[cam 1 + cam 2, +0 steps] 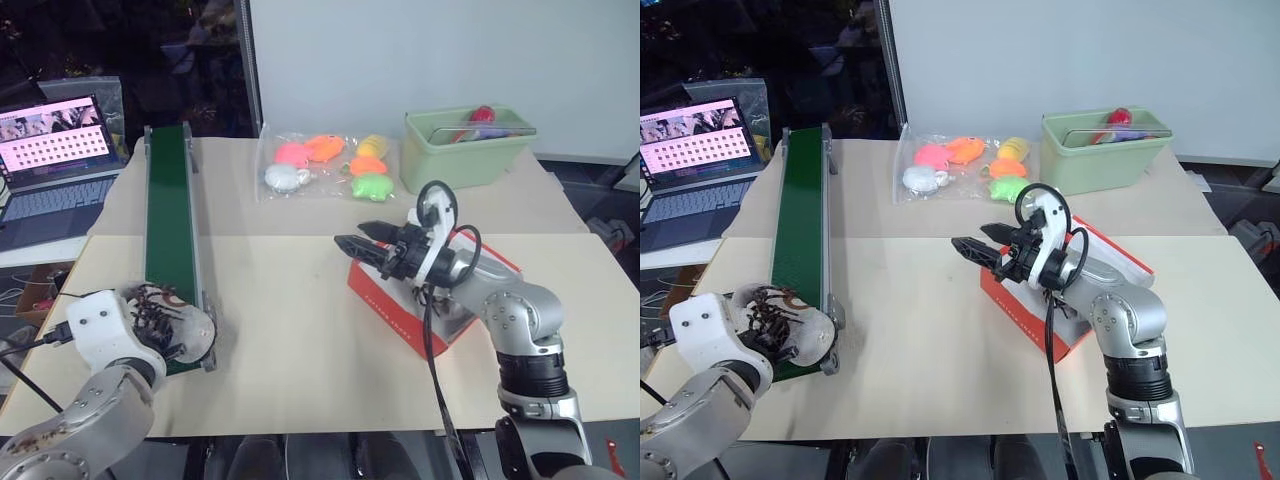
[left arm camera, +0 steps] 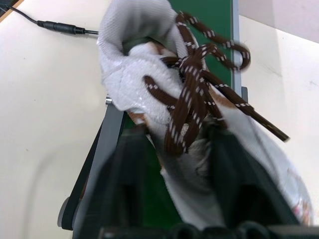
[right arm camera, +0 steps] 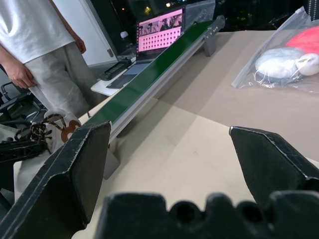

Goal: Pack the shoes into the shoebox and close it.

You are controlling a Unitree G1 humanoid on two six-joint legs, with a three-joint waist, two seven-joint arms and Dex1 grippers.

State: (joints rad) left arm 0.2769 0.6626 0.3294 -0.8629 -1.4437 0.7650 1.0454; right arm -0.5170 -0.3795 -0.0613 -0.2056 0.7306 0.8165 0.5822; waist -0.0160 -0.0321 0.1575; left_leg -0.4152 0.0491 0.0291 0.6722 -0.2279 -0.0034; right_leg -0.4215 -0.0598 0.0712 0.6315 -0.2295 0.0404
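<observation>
Head views: our left hand [image 1: 175, 335] is clamped on a shoe [image 1: 185, 330] at the near end of the green conveyor [image 1: 168, 215], at about 8 o'clock on the bench [image 1: 290, 300]. We judge the grip sits at the laced top so the shoe can be lifted off the belt and carried across. Our right hand [image 1: 352, 243] hangs level over the middle of the bench with its fingers spread and nothing between them, probably waiting to receive or steady. The shoebox [image 1: 480, 262] lies just behind and under that forearm, at about 4 o'clock; its inside is partly hidden by the arm, but we can tell the box is open.

At 12 o'clock lie bagged squishy toys [image 1: 325, 165]; at 1 o'clock a pale green bin [image 1: 465, 150]; at 10 o'clock, off the bench, a laptop [image 1: 55, 150]. None lie between shoe and box. Our own right arm over the box is the likely obstruction.

Left wrist view: whitish fabric and brown speckled laces [image 2: 192, 97] bunch between the dark fingers [image 2: 124, 179], the belt beneath.

Right wrist view: wide-apart fingers [image 3: 79, 164] frame bare bench, the conveyor, the toy bag [image 3: 279, 62], and a person [image 3: 45, 55] standing beyond the laptop.
</observation>
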